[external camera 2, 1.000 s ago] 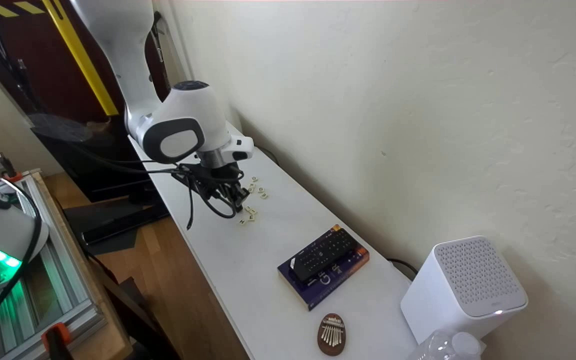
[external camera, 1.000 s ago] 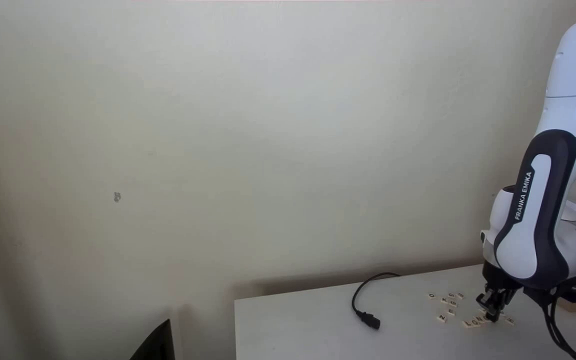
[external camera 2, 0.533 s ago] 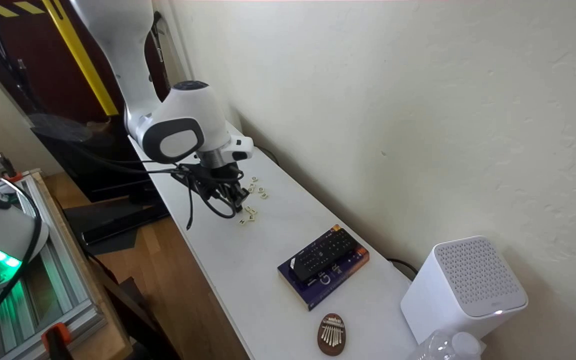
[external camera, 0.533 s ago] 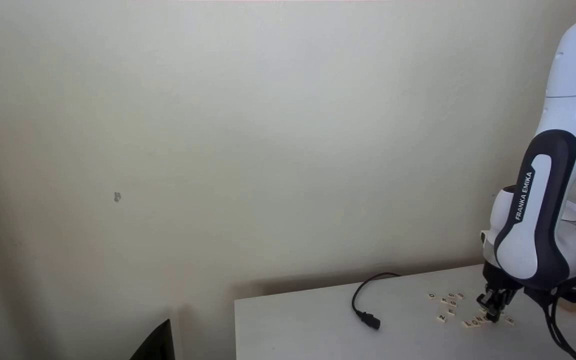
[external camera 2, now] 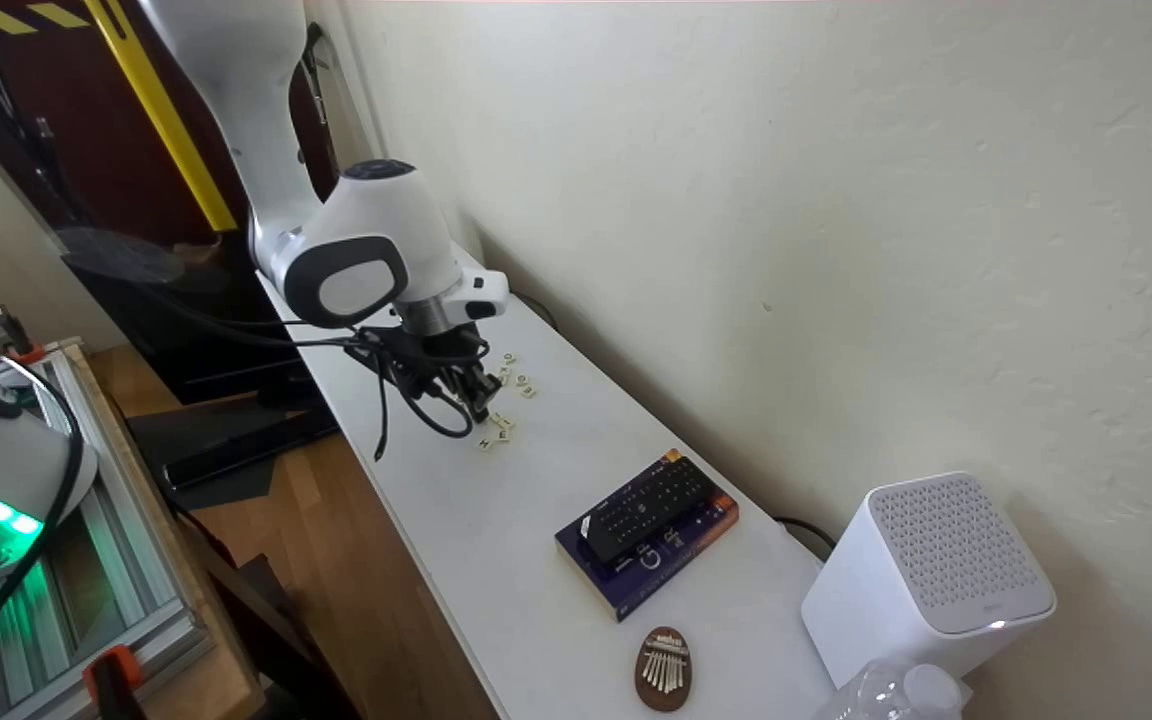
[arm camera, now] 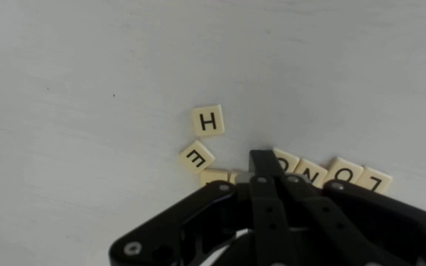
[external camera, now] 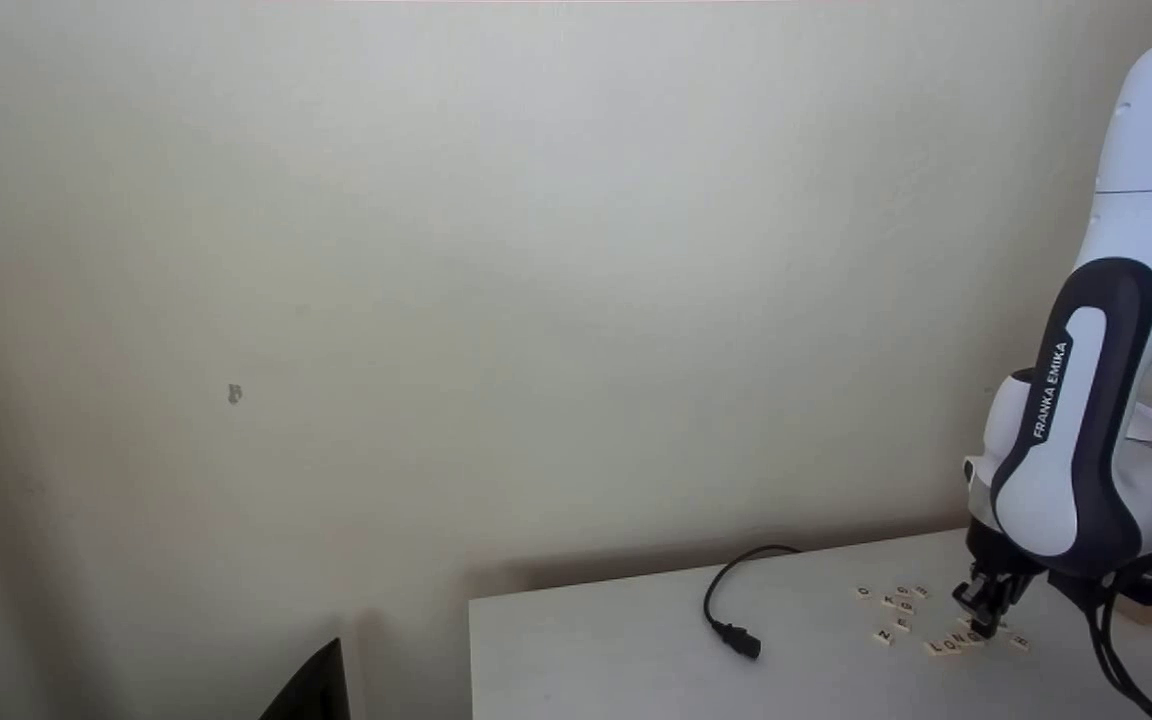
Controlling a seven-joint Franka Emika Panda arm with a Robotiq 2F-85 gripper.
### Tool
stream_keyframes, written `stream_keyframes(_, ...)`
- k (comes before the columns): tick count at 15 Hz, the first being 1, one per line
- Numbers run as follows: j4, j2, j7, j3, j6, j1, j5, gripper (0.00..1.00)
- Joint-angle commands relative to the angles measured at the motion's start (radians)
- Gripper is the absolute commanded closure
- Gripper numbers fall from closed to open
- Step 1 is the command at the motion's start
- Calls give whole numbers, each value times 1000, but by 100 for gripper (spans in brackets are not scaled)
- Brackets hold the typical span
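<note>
Letter tiles [arm camera: 343, 170] are lying face up on a white bench [arm camera: 87, 92], around the robot's black fingers [arm camera: 263, 162]. The fingers are sitting pressed together and pointing down toward the bench. In the wrist view, a closely set row of tiles [arm camera: 374, 180] is running from beside the fingers toward the right, its plain faces reading N, O and L, with the L standing upside down. The row's nearest tile [arm camera: 286, 159] is probably showing a G; a finger is covering part of it and leaving any contact unclear. On the opposite side of the fingers, an H tile [arm camera: 208, 120] is lying apart, and an E tile [arm camera: 197, 157], turned aslant, is lying just beside it. Below the E tile, two further tiles [arm camera: 213, 176] are showing only their upper parts. In both exterior views, the white arm [external camera 2: 376, 230] is standing bent above these tiles, and a looser group of tiles [external camera: 906, 607] is lying closer to the wall [external camera: 556, 300]. In an exterior view, a black plug [external camera: 739, 641] is lying at the end of a curved cable [external camera: 708, 598], well apart from the fingers. Farther along the bench, in an exterior view, a black remote control [external camera 2: 651, 508] is resting on a thick book [external camera 2: 661, 555], a brown thumb piano [external camera 2: 663, 668] is lying near the book, and a white perforated box [external camera 2: 956, 555] is standing by the wall with a clear bottle [external camera 2: 881, 692] just beside it.
</note>
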Motion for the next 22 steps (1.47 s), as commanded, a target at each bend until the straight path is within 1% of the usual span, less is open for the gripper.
stream_keyframes(1, -34, -39, 3, 42, 20, -48, -16, 100)
stream_keyframes(6, -21, -27, 14, 102, 0, -99, -13, 100)
stream_keyframes(9, -22, -22, 18, 122, 4, -123, -11, 100)
stream_keyframes(13, -16, -16, 14, 122, -20, -130, -13, 100)
stream_keyframes(22, -14, -21, 4, 109, -58, -118, -17, 100)
